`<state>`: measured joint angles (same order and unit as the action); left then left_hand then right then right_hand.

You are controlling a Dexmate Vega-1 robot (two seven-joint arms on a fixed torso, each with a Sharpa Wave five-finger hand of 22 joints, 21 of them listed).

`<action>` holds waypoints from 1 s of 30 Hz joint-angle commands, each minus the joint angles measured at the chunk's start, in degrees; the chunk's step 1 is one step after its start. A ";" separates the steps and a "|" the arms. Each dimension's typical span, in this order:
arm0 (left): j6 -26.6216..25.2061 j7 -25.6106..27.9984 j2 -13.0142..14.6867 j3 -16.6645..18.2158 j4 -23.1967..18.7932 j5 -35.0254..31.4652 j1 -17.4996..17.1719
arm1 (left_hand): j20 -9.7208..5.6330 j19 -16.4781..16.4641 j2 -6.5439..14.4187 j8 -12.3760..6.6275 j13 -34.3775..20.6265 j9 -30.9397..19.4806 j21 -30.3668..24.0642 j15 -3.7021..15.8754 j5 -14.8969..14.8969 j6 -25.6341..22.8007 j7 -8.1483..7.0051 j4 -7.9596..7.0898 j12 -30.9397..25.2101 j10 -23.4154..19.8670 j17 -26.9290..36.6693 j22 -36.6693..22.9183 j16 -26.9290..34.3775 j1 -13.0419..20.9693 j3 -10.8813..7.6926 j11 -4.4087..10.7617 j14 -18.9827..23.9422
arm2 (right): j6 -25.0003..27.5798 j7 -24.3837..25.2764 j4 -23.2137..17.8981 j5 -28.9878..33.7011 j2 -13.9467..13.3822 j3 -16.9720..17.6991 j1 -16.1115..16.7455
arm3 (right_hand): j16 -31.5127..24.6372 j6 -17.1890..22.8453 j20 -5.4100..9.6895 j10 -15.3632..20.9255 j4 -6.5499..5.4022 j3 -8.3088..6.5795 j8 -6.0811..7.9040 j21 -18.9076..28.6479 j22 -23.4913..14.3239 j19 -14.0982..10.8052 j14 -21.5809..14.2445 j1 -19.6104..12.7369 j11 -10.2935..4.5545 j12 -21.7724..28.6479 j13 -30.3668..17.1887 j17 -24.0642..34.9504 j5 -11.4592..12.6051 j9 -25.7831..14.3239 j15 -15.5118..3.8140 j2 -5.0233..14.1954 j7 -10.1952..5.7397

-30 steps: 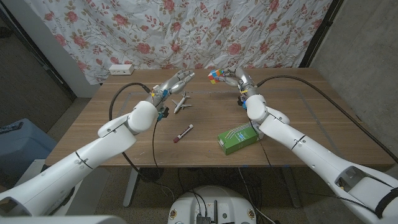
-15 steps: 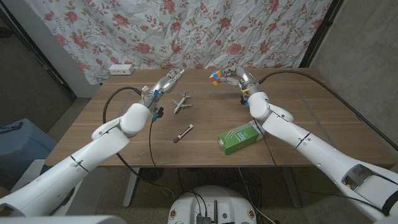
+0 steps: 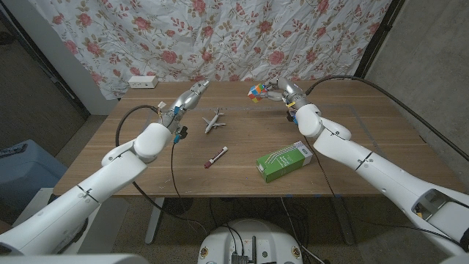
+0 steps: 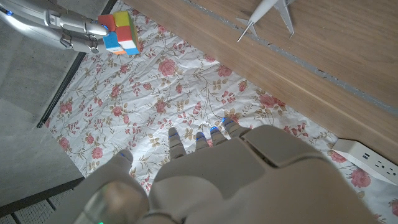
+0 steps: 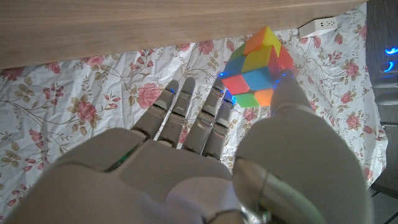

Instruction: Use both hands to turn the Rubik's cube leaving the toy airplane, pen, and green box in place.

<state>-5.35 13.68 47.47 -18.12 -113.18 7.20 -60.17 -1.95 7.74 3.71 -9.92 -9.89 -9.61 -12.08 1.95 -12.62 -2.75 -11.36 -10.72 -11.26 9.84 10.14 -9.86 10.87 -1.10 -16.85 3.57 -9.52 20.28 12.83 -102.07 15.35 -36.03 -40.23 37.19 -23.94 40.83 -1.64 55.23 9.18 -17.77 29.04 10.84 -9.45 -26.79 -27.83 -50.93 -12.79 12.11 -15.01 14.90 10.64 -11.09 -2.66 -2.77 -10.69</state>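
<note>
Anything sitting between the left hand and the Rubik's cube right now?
In the head view, nothing: the left hand and the Rubik's cube in the right hand are apart above bare table. The toy airplane lies nearer the robot.

Toy airplane [image 4: 272, 14] cut off at the left wrist view's edge, pen [image 3: 215, 156] markings too small.

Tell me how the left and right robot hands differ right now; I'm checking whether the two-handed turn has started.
The right robot hand holds the Rubik's cube up above the table; the left robot hand holds nothing, its fingers stretched out. The right touches the cube; the left is well apart from it, near the toy airplane. Both are over the table's far side.
</note>
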 commanded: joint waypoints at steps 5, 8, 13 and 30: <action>7.00 -2.75 -1.93 2.34 4.92 9.89 -0.97 | -2.18 0.01 5.77 0.16 -0.11 -0.16 0.02 1.36 -0.29 0.73 -0.04 0.27 -0.25 0.92 -0.04 -0.17 -0.13 0.55 -0.27 -0.04 -4.63 | 1.81 -7.73 -2.56 5.23 -4.06 -2.03 -3.16 | 0.23 1.87 -0.05 -0.30 0.25 -0.03 -0.01 -0.10 -0.18 0.44 0.45 -1.49 0.12 0.16 -0.35 -0.10 0.36 -0.34 -7.92 0.88 -1.93; 8.32 -2.19 -2.77 2.45 5.97 10.63 -1.09 | -2.06 -0.19 5.77 0.07 -0.10 -0.16 0.00 1.33 -0.31 0.70 0.09 0.29 -0.35 0.56 -0.05 -0.17 -0.11 0.57 -0.29 -0.10 -4.47 | 1.63 -9.03 -2.61 5.93 -4.56 -2.16 -3.59 | 0.33 1.83 -0.02 -0.39 0.27 0.00 -0.06 -0.12 -0.18 0.53 0.73 -1.67 0.12 0.11 -0.35 -0.12 0.42 -0.37 -7.88 0.83 -1.93; 11.44 -1.77 -4.11 2.66 8.22 11.75 -1.29 | -2.03 -1.50 5.73 -0.14 -0.10 -0.16 -0.27 1.49 -0.37 0.49 0.72 0.38 -0.67 -0.79 -0.08 -0.14 0.13 0.66 -0.38 -0.39 -3.27 | 1.31 -11.97 -2.32 8.03 -5.42 -3.16 -5.05 | 0.39 1.70 0.04 -0.47 0.27 0.03 -0.15 -0.13 -0.18 0.59 0.87 -1.81 0.13 0.07 -0.34 -0.14 0.47 -0.40 -7.91 0.80 -1.94; 16.69 -2.58 -8.11 3.47 14.60 18.13 -0.45 | -1.75 -3.59 5.64 -0.58 -0.05 -0.15 -0.43 1.71 -0.51 -1.05 2.02 0.65 -0.90 -3.15 -0.16 -0.06 0.18 0.94 -0.78 -0.68 -1.24 | -1.48 -22.59 1.39 15.68 -5.72 -6.80 -11.41 | 0.50 1.48 0.12 -0.84 0.15 0.15 -0.33 -0.14 -0.16 0.71 1.24 -2.16 0.14 -0.13 -0.27 -0.18 0.66 -0.50 -7.88 0.78 -1.96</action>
<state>6.23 12.19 41.80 -15.13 -102.59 19.23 -61.40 -2.05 4.37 3.79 -10.19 -9.89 -9.61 -12.30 1.95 -12.62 -3.49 -9.60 -10.25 -11.71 6.96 9.86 -9.87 10.87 -0.71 -17.32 2.96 -9.52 20.73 -3.45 -103.80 27.00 -41.27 -44.13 31.09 -23.45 40.84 -1.54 54.50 9.18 -17.76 28.71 10.84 -9.45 -26.07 -26.49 -52.80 -12.68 11.62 -15.01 14.63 11.08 -11.32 -2.56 -2.68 -10.69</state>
